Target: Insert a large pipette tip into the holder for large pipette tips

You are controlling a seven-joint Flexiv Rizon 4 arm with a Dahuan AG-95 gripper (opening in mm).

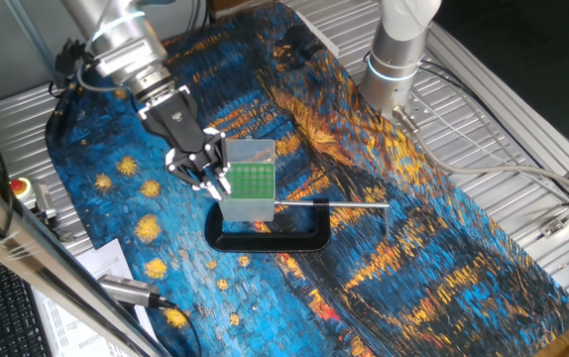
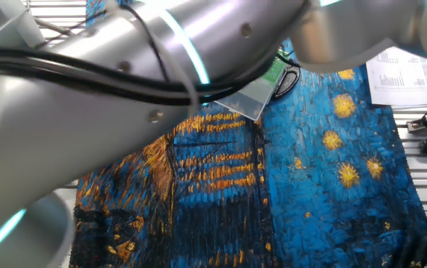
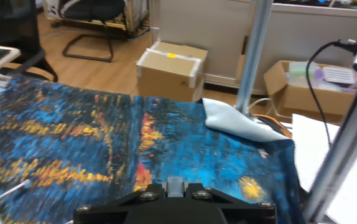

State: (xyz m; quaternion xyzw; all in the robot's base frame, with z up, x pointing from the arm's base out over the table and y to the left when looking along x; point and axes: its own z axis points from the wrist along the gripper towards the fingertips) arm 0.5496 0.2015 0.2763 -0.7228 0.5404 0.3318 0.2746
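Observation:
The holder [image 1: 248,180] is a frosted-white box with a green holed top plate, and it stands inside a black C-shaped clamp [image 1: 270,241]. My gripper [image 1: 203,167] is at the holder's left side, level with the green plate. In the hand view the jaws of my gripper [image 3: 176,188] are closed on a translucent whitish piece, the large pipette tip [image 3: 176,183]. Only its end shows between them. In the other fixed view my arm hides most of the scene, and only a corner of the holder [image 2: 260,93] shows.
The clamp's long metal rod [image 1: 346,205] points right from the holder. A silver pen-like cylinder [image 1: 131,291] lies at the front left. A second robot base [image 1: 396,55] stands at the back. Papers [image 2: 403,74] lie beside the cloth.

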